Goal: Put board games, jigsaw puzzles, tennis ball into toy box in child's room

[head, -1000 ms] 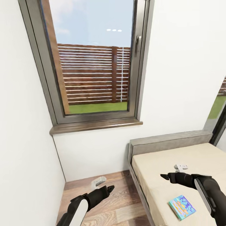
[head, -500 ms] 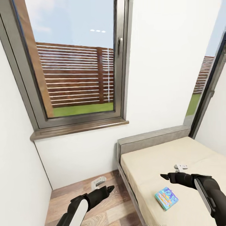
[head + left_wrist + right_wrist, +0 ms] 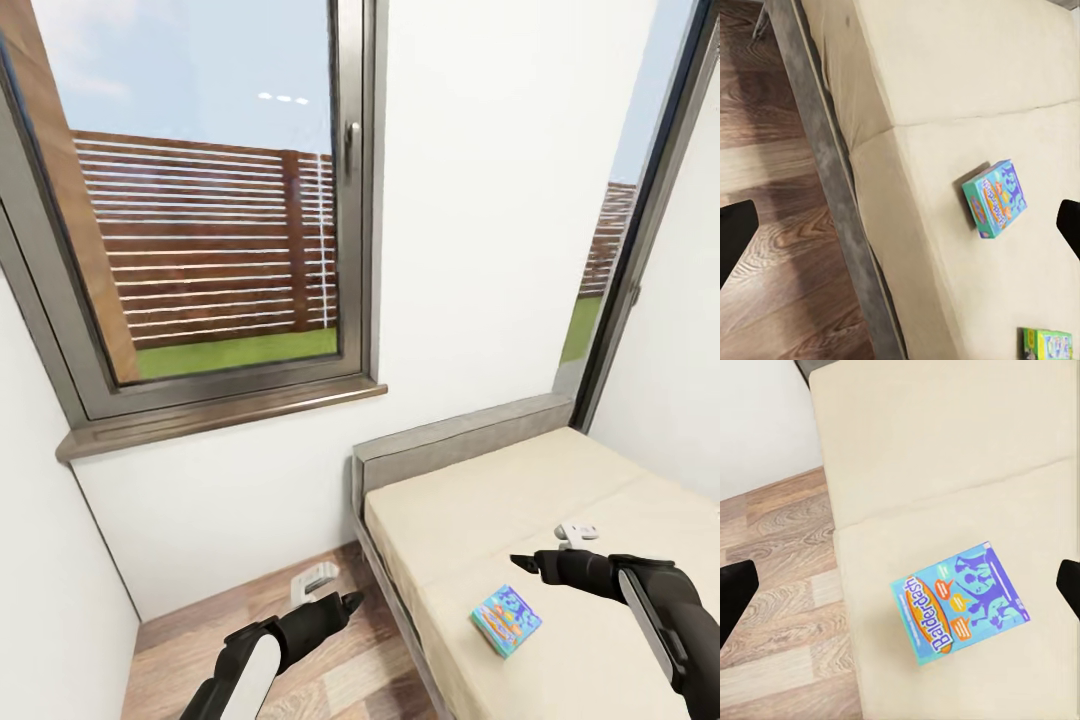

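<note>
Facing a white corner with a window (image 3: 210, 210) and, below it to the right, a bed (image 3: 470, 500) with a cream mattress and grey frame. Lying flat on the mattress, a blue game box (image 3: 506, 620) (printed "Balderdash" in the right wrist view (image 3: 960, 601)), sitting just past the seam between the two mattress sections and clear of the bed's edge. Showing in the left wrist view as well, the blue box (image 3: 994, 199) resting apart from a second, green-and-white box (image 3: 1048, 345) cut off at the frame's border. Hanging over the wood floor (image 3: 330, 670) beside the bed, the left gripper (image 3: 345, 602), holding nothing; in its own wrist view, dark fingertips (image 3: 733, 229) sitting at opposite borders, so spread wide. Hovering above the mattress, the right gripper (image 3: 530, 565), near the blue box but not touching it; in its wrist view, fingertips (image 3: 735, 589) likewise at opposite borders, parted and holding nothing. Showing beside the left gripper in the head view, a small white part of the left arm.
</note>
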Controlling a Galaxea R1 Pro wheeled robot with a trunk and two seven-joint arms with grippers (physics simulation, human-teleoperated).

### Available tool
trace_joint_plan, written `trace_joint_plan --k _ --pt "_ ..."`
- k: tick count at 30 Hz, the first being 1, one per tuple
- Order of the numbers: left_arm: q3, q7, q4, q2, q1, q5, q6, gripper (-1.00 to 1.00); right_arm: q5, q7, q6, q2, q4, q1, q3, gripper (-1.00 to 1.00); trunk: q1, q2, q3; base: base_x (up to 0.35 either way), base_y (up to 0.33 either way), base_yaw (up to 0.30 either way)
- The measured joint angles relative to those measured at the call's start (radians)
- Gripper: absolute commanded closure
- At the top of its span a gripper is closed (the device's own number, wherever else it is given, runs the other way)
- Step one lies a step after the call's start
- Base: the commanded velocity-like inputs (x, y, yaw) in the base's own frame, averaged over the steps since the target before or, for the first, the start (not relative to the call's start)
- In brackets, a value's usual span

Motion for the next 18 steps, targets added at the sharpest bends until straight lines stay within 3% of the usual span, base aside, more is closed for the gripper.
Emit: trace_joint_plan --k 18 --pt "-0.002 0.0 -0.001 0.001 0.0 -0.001 0.0 -1.0 -0.001 0.005 -0.004 -0.002 0.001 0.001 0.0 -1.0 0.0 0.0 0.0 0.137 0.032 -0.017"
